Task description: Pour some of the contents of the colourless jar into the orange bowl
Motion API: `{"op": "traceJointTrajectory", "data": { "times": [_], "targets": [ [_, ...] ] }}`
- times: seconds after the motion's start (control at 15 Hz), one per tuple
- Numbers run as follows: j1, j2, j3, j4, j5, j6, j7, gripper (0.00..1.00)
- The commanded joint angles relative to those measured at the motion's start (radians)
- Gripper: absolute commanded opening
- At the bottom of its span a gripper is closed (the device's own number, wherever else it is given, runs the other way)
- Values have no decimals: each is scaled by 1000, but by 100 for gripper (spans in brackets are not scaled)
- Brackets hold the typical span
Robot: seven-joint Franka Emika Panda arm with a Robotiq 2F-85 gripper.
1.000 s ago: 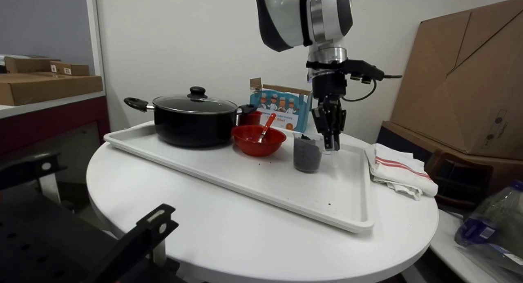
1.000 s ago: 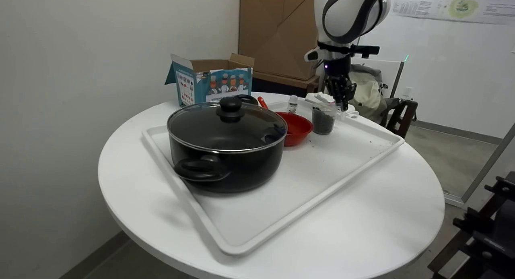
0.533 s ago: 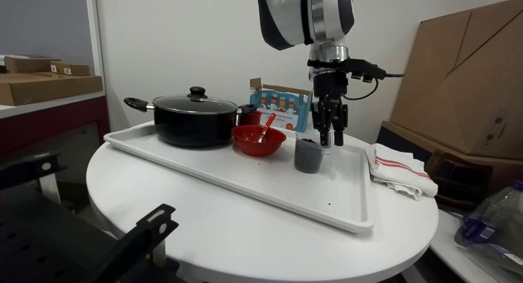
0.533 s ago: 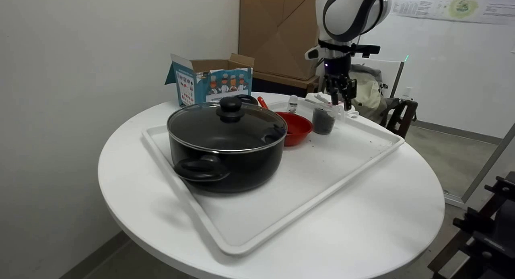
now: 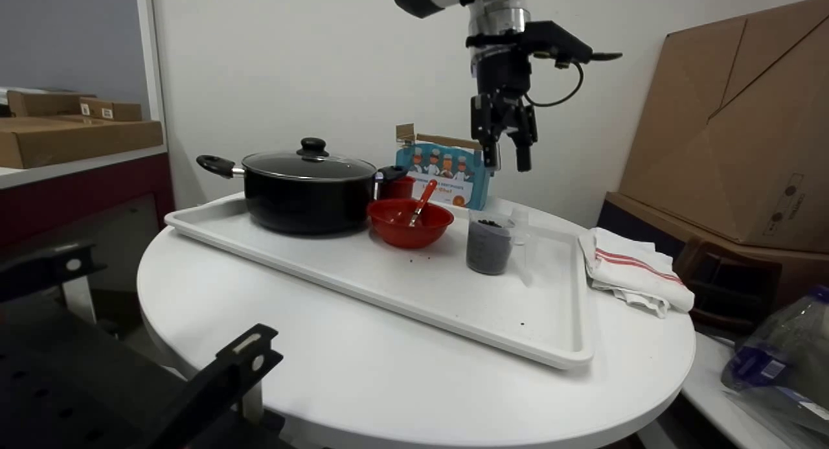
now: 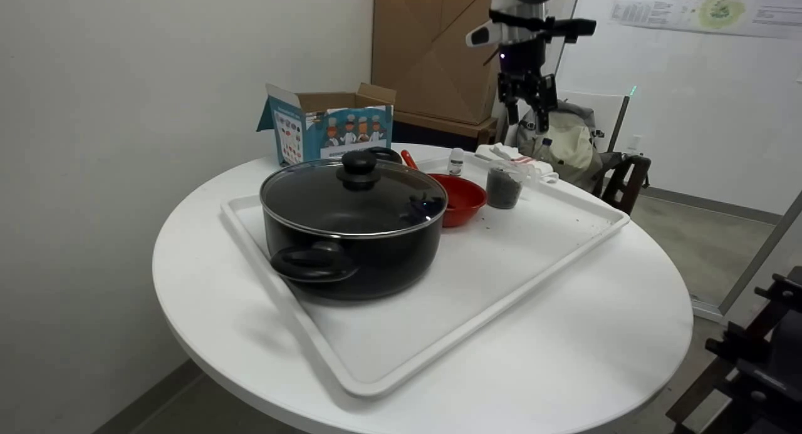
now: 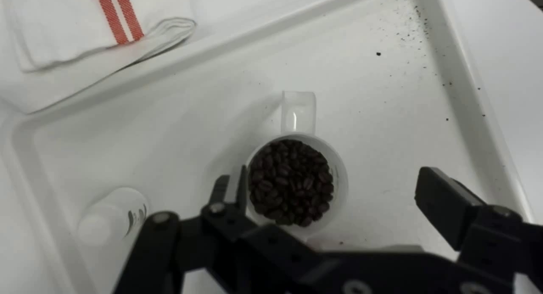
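Note:
The colourless jar [image 5: 489, 249], see-through with a handle [image 7: 298, 111], stands upright on the tray in both exterior views. From above, dark beans [image 7: 292, 181] fill much of it. Just beside it sits the orange bowl [image 5: 408, 234], glossy red, with a red-handled utensil [image 5: 424, 199] leaning in it; the bowl's inside is only partly seen. My gripper [image 5: 507, 159] hangs well above the jar, apart from it, its fingers spread wide and nothing between them. In the wrist view the gripper [image 7: 334, 175] looks down over the jar, one finger overlapping the jar's edge in the picture.
A black lidded pot [image 5: 309, 199] stands on the white tray [image 5: 388, 293] beyond the bowl. A small white-capped bottle [image 6: 456, 161] is near the jar. Behind are a blue box [image 5: 447, 177] and a folded striped towel [image 5: 635, 267]. Dark specks lie on the tray.
The gripper was shut at the jar's handle, then opened and let go. It has since risen clear of the jar. The jar stays standing on the tray, nearly where it was.

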Motion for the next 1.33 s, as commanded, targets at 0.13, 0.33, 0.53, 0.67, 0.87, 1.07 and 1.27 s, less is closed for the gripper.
{"op": "traceJointTrajectory", "data": {
  "times": [0.13,0.33,0.53,0.67,0.87,1.07,1.27],
  "targets": [
    [79,-214,-4,-118,12,-102,178,100],
    [90,-282,4,-126,52,-147,315,100],
    [86,-313,16,-102,141,-233,404,100],
    [87,-325,17,-94,186,-256,484,100],
    [97,-330,31,-92,262,-263,624,100],
    [119,-358,58,-130,329,-210,769,100],
    [123,-327,63,-99,297,-218,744,100]
  ]
}}
